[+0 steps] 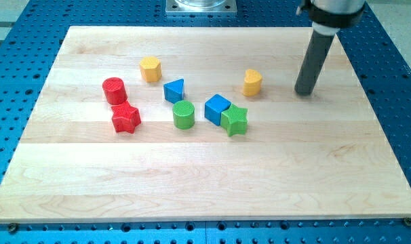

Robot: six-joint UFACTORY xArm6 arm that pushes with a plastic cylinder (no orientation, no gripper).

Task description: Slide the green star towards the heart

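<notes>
Green star sat near the board's middle, a bit to the view's right, touching the blue cube on its upper-left side. Which yellow block was the heart couldn't be told for sure: yellow block lay up and to the view's right of the star, w/ a rounded top; 2nd yellow block lay well apart, toward the view's top left, looking more hexagonal.

My tip rested on the board at the view's upper right, right of the nearer yellow block w/ a clear gap between, and well apart from the star, touching no block. Rod was bare, no jaws, nothing held or pushed.

Other blocks: green cylinder left of the blue cube, not touching it; blue triangle-ish block just above the cylinder; red cylinder toward the view's left, w/ red star just below it, close to or touching it, couldn't tell which.

All sat on a pale wooden board, itself on a blue perforated table. Metal base showed at the view's top centre.
</notes>
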